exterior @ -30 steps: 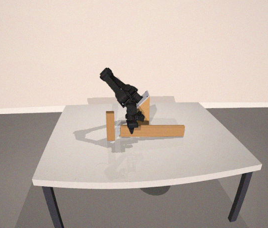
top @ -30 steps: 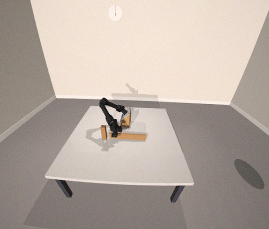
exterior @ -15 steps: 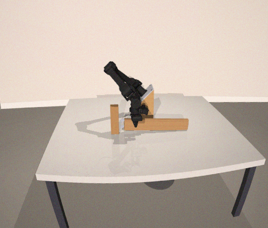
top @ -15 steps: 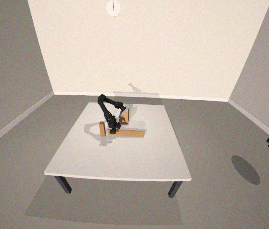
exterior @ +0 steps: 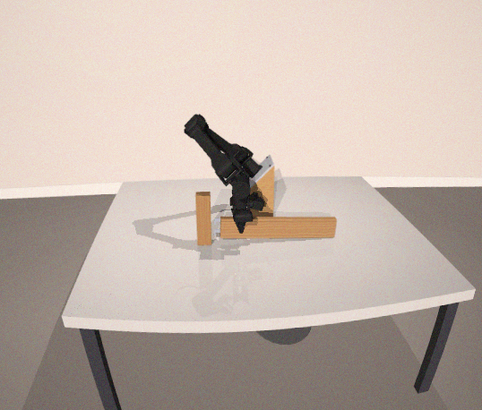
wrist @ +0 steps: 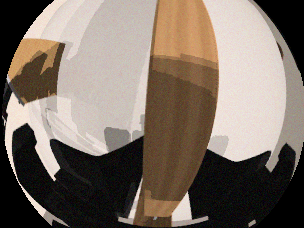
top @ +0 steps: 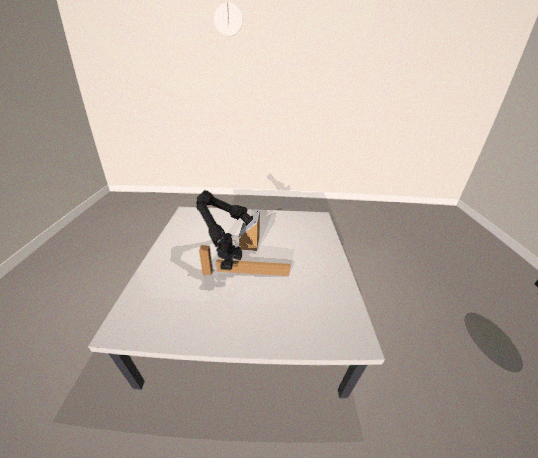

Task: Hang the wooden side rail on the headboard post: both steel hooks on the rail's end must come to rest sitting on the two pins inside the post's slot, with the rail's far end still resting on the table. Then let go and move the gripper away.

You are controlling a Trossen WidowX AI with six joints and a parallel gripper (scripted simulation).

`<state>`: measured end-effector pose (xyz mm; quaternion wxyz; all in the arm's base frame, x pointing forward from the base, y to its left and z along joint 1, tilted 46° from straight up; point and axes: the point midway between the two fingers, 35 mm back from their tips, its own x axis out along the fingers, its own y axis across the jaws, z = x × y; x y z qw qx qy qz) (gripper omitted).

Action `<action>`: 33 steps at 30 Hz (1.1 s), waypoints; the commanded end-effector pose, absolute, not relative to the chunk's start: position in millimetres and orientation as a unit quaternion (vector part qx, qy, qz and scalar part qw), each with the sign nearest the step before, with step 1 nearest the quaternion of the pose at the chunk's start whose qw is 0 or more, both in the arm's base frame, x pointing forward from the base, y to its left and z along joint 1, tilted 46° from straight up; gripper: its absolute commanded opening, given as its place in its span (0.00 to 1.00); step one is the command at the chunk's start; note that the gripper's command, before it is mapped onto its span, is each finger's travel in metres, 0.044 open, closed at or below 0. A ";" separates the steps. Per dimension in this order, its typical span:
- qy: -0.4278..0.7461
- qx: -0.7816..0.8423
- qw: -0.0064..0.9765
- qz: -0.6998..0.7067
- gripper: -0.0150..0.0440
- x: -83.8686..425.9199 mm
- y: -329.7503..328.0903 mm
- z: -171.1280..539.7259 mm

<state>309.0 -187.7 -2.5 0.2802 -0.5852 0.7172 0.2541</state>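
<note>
The wooden side rail [top: 264, 269] [exterior: 290, 227] [wrist: 185, 32] lies lengthwise, on edge and about level, low over the table. Its far end is to the right. My gripper [top: 226, 266] [exterior: 241, 227] is shut on the rail near its hook end; in the wrist view the dark fingers stand on both sides of it. The headboard post [top: 206, 260] [exterior: 203, 219] stands upright just left of the rail's end, with a narrow gap between them. The grey steel hooks [exterior: 218, 227] show in that gap. The slot and pins are hidden, so I cannot tell whether the hooks sit on the pins.
The arm's wooden wedge base [top: 250, 238] [exterior: 267, 192] [wrist: 31, 60] with a grey sloped top stands behind the rail. The arm rises up and left from it, then comes down to the rail. The white table [top: 244, 320] [exterior: 281, 277] carries everything.
</note>
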 end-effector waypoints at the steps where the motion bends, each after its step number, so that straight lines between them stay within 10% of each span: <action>1: 0.715 -0.588 0.280 0.254 0.25 311.9 -188.0 0.1; 33: 0.715 -0.588 0.280 0.254 0.25 309.1 -190.5 2.2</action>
